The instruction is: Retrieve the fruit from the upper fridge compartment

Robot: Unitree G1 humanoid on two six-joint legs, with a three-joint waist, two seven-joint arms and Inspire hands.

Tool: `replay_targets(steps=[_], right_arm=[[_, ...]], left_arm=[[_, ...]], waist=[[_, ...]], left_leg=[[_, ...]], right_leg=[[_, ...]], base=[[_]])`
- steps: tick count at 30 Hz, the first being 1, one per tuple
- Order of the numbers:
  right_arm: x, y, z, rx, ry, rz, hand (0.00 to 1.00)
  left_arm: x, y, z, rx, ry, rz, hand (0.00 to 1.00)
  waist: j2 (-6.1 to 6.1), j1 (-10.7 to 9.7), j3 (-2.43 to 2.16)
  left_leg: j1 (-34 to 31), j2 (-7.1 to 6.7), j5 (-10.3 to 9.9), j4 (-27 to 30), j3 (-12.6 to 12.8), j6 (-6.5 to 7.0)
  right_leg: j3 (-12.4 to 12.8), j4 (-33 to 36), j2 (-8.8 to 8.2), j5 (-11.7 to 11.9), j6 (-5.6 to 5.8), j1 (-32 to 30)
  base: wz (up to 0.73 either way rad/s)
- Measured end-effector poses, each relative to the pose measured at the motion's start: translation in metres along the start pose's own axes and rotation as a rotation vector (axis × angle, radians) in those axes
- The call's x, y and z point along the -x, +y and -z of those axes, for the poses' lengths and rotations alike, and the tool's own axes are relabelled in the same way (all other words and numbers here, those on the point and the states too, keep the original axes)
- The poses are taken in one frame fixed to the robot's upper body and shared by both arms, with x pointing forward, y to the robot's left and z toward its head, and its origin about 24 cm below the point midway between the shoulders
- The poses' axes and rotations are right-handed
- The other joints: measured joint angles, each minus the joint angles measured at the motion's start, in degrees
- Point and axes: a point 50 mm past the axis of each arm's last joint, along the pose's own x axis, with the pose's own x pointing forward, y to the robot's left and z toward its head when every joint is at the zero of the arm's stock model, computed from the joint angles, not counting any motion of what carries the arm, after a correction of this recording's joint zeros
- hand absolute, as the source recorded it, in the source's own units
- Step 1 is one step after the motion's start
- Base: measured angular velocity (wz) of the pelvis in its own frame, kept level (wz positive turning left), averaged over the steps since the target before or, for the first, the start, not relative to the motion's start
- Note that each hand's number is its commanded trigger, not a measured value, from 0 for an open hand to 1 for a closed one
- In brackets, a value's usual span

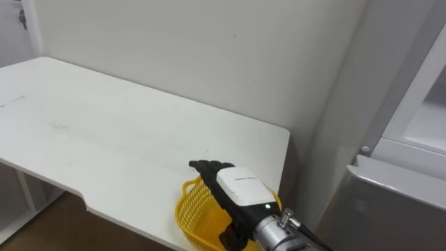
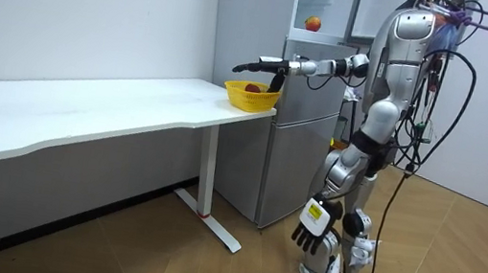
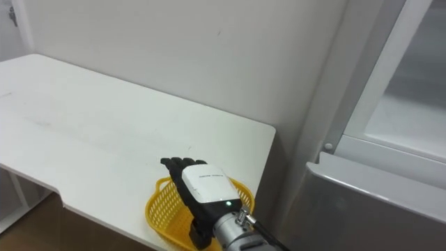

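Hovering flat over basket (image 1: 189, 210), R hand (image 1: 235, 185) empty, fingers (image 1: 203, 166) straight; red fruit (image 2: 252, 87) right under it, 2nd fruit (image 2: 312, 23) up behind wrist, prob. in fridge (image 2: 306, 107); L hand (image 2: 313, 217) hangs low, slack.

The robot hand (image 1: 237, 187) covers the basket (image 1: 188, 210) (perhaps red fruit (image 2: 251, 87) inside), its lower rim cropped.

Yellow basket (image 1: 191, 209) stands upright directly under the right hand (image 1: 240, 185), whose straight fingers stretch across its rim. In the room view a red fruit (image 2: 251, 87) lies inside it, just below the palm. A second red-and-yellow fruit (image 2: 312, 23) sits in the upper fridge (image 2: 332, 0), above and behind the hand.
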Motion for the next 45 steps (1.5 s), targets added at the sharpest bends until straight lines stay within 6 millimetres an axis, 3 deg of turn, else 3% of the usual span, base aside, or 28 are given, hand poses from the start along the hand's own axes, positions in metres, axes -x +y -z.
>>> replay_targets(steps=[11, 17, 22, 24, 28, 32, 34, 38, 41, 45], right_arm=[[0.0, -0.001, 0.001, -0.001, 0.003, 0.004, 0.0], [-0.001, -0.008, 0.004, -0.042, 0.015, 0.029, 0.0], [-0.002, -0.035, 0.002, -0.117, -0.012, 0.133, 0.0], [-0.001, -0.04, 0.001, -0.128, -0.026, 0.153, 0.0], [0.001, -0.056, -0.008, -0.138, -0.08, 0.224, 0.0], [0.005, -0.07, -0.019, -0.156, -0.138, 0.281, 0.0], [0.008, -0.079, -0.03, -0.167, -0.191, 0.317, 0.0], [0.015, -0.092, -0.043, -0.194, -0.263, 0.382, 0.0], [0.027, -0.1, -0.045, -0.276, -0.293, 0.428, 0.0], [0.05, -0.11, -0.046, -0.425, -0.349, 0.505, 0.0]], left_arm=[[0.0, 0.0, 0.0, 0.002, 0.0, -0.003, 0.0], [0.001, -0.001, 0.003, 0.005, 0.003, 0.001, 0.0], [0.002, -0.001, 0.006, 0.002, -0.009, 0.01, 0.0], [0.002, -0.001, 0.006, 0.002, -0.011, 0.011, 0.0], [0.002, -0.002, 0.005, -0.002, -0.017, 0.015, 0.0], [0.002, -0.007, 0.004, 0.0, -0.015, 0.03, 0.0], [0.001, -0.013, 0.002, 0.001, -0.015, 0.043, 0.0], [0.001, -0.015, 0.003, 0.004, -0.01, 0.041, 0.0], [0.001, -0.018, 0.005, 0.005, -0.001, 0.038, 0.0], [0.001, -0.021, 0.008, 0.013, -0.005, 0.035, 0.0]], waist=[[0.24, 0.0, -0.1], [1.21, -0.2, -0.35], [1.61, -1.1, -0.58], [2.08, -1.4, -0.3], [2.46, -3.4, -0.09], [3.34, -4.7, -0.2], [4.42, -5.6, -0.47], [5.28, -7.1, -0.97], [5.78, -7.7, -1.07], [6.0, -10.6, -1.02]], left_leg=[[0.0, -0.01, 0.0, 0.0, 0.1, 0.0], [-0.2, -0.01, 0.0, 0.6, 0.2, 0.01], [-0.3, 0.15, 0.1, 0.9, 0.6, 0.04], [0.0, 0.38, 0.1, 1.0, 1.0, 0.05], [0.0, 0.43, 0.0, 1.0, 0.9, 0.09], [0.1, 0.54, 0.0, 1.0, 1.8, 0.12], [0.3, 0.57, 0.0, 0.9, 2.5, 0.16], [0.6, 0.86, 0.1, 0.9, 3.3, 0.14], [2.2, 1.02, 0.1, 0.5, 4.2, 0.11], [2.6, 1.01, 0.1, 0.0, 4.5, 0.13]], right_leg=[[0.0, 0.0, 0.01, 0.0, 0.0, 0.0], [-0.4, -0.1, -0.02, 0.0, 0.0, 0.0], [0.2, 0.1, -0.07, 0.0, 0.0, -0.5], [1.0, 0.0, -0.07, 0.0, 0.0, -0.4], [1.9, 0.1, -0.06, 0.0, 0.0, -0.2], [2.6, 0.2, -0.05, 0.0, 0.0, -0.5], [3.3, 0.2, -0.03, 0.0, -0.01, -0.6], [3.5, 0.3, 0.1, 0.0, -0.05, -0.4], [3.9, 0.2, 0.09, 0.0, -0.05, 0.5], [4.9, 0.1, 0.13, 0.0, -0.04, 0.9]], base=[[0.0], [0.0], [-0.03], [-0.1], [-0.05], [-0.12], [-0.13], [-0.05], [-0.12], [-0.03]])
